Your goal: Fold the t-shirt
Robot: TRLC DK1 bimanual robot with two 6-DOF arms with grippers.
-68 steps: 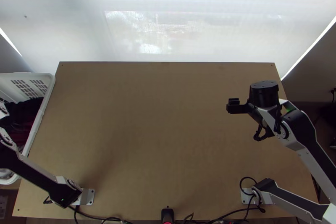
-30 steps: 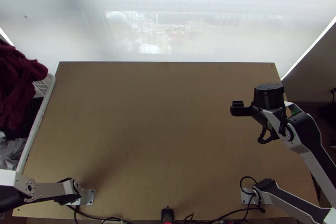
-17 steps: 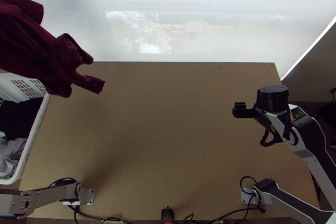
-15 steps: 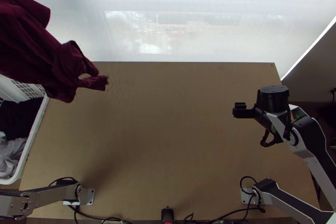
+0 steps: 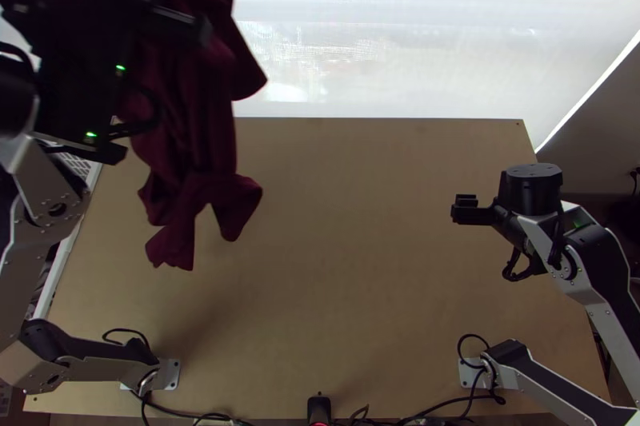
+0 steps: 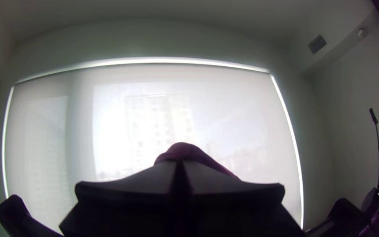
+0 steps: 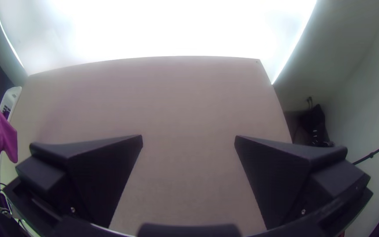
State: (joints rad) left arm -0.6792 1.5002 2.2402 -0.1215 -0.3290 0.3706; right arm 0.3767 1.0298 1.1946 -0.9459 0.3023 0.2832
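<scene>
**T-shirt hanging bunched from my left claw**

Nearest to me is the t-shirt point(image 5: 196, 98), and it's in my own grip: my left claw point(image 5: 88, 46) has its two flat fingers point(image 6: 141, 184) pressed together on the cloth. In my left wrist view, a rounded fold pokes up just past the tips. I can't tell whether I hold it by a sleeve, the collar or the hem.

The rest of the dark red cloth drops away from the claw in long, loose creases, bunched rather than spread. In the top view it lies just beside the black body of my left claw, toward my right, and its lower part splits into two uneven ends over the left side of the wooden table point(image 5: 344, 266).

A little beyond the cloth's edge in my right wrist view is the white basket point(image 7: 12, 93), beside the table's left edge.

Well apart from the shirt, over the table's right side, is my right claw point(image 5: 464, 209). Its fingers stand wide apart, with bare wood seen between them.

Farthest off, past the table's far edge, a pale blind point(image 5: 360, 66) covers the bright window.
</scene>
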